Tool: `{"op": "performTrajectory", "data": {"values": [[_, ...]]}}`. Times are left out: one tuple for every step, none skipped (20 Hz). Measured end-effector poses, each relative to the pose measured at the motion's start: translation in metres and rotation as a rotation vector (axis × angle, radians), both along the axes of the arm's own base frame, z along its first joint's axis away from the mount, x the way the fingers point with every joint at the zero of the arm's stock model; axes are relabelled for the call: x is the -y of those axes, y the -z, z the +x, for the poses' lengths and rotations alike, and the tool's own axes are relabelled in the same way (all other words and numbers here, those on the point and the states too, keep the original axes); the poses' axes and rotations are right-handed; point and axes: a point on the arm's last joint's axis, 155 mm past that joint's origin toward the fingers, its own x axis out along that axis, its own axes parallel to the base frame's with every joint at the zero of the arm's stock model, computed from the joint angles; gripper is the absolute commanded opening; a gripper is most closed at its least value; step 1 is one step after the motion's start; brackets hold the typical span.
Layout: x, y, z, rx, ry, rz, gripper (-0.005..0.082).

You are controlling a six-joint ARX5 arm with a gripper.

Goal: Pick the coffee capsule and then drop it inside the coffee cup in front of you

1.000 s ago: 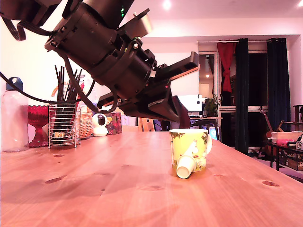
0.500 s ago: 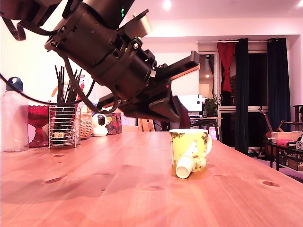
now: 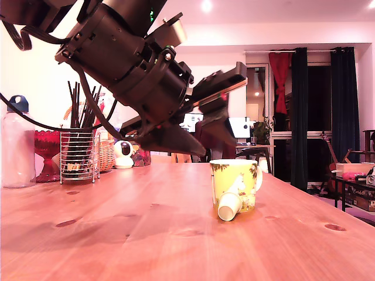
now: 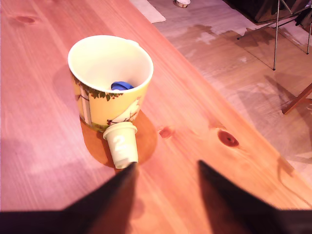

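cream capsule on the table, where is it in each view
Exterior view: the cream capsule lies on its side, leaning on the front of the yellow mug.
Wrist view: the cream capsule lies against the mug's base, just beyond the open gripper.
Shared landmark: the yellow mug.

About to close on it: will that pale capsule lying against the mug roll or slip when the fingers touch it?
Likely yes. The coffee capsule lies on its side, tapered, so it may roll in an arc. It leans on the coffee cup, which should block it that way. It looks light.
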Motion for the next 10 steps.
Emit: {"op": "performTrajectory", "data": {"values": [[0.001,-0.001,0.000,0.002,0.003,-0.005,0.0666],[0.003,0.000,0.000,0.003,0.009,-0.011,0.0666],[0.005,0.003,0.000,0.000,0.013,-0.012,0.0666],[0.007,0.008,0.002,-0.003,0.015,-0.010,0.0666],[0.009,0.015,0.003,-0.005,0.016,-0.007,0.0666],[0.010,0.022,0.004,-0.010,0.017,0.003,0.0666],[0.010,0.028,0.004,-0.011,0.020,0.012,0.0666],[0.012,0.033,0.005,-0.010,0.022,0.017,0.0666],[0.013,0.034,0.006,-0.002,0.028,0.018,0.0666],[0.013,0.032,0.007,0.003,0.028,0.011,0.0666]]}}
